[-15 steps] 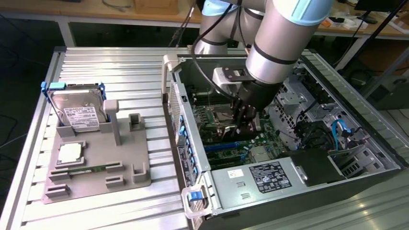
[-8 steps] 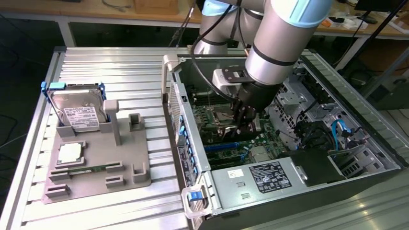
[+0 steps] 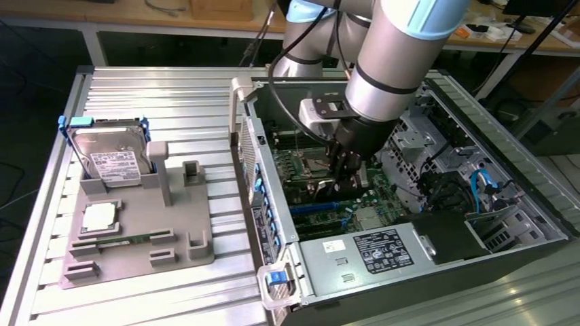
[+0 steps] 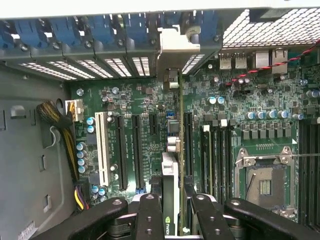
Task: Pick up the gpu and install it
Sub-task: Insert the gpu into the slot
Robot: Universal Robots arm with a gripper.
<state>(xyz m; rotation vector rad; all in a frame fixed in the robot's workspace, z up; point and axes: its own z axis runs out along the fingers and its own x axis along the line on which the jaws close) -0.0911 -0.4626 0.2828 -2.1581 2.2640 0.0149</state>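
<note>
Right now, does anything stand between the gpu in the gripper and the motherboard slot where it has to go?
Nothing visible does. The gripper holds the gpu edge-on above the motherboard, parallel to its expansion slots. The slot under the card is hidden. The cable bundle lies well aside.

A lab (wooden workbenches (image 3: 136, 15), slotted aluminium table (image 3: 154, 88)).

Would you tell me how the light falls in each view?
Exterior view: the ribbed metal table glares under bright light, the case interior around the hand lies shadowed. Wrist view: the perforated case wall is washed out by backlight; the motherboard and gpu are dimmer.
</note>
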